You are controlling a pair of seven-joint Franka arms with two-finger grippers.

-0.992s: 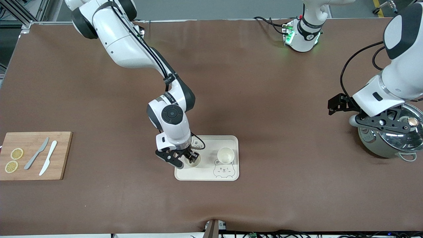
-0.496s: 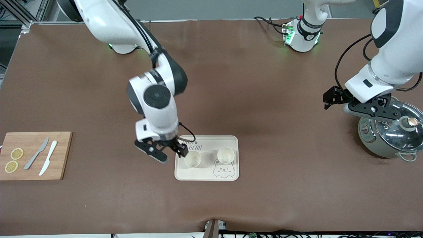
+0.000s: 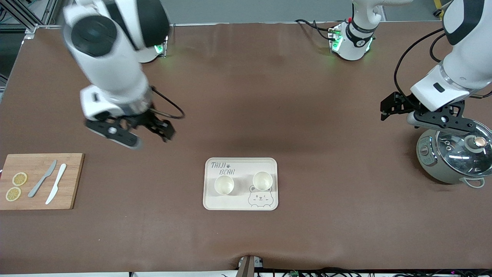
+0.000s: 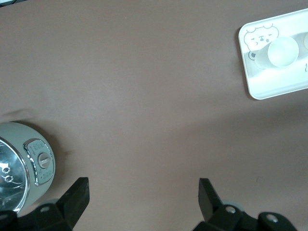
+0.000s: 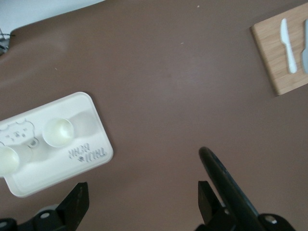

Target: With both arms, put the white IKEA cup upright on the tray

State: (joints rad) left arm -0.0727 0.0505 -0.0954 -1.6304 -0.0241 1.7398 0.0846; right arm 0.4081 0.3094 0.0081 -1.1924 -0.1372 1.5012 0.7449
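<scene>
Withdrawn from tray (image 3: 240,184), right claw (image 3: 132,132) released over bare desk (image 3: 269,96), blurred. Left claw (image 3: 415,111) released, partly masking pot (image 3: 453,161) at 3 o'clock. Two cups (image 3: 224,185) upright.

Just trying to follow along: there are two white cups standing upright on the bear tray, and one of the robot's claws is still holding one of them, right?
Not quite. Both white cups do stand upright on the tray, but neither is held. The front view shows the right gripper open over bare table, and the left gripper open beside the cooker.
</scene>
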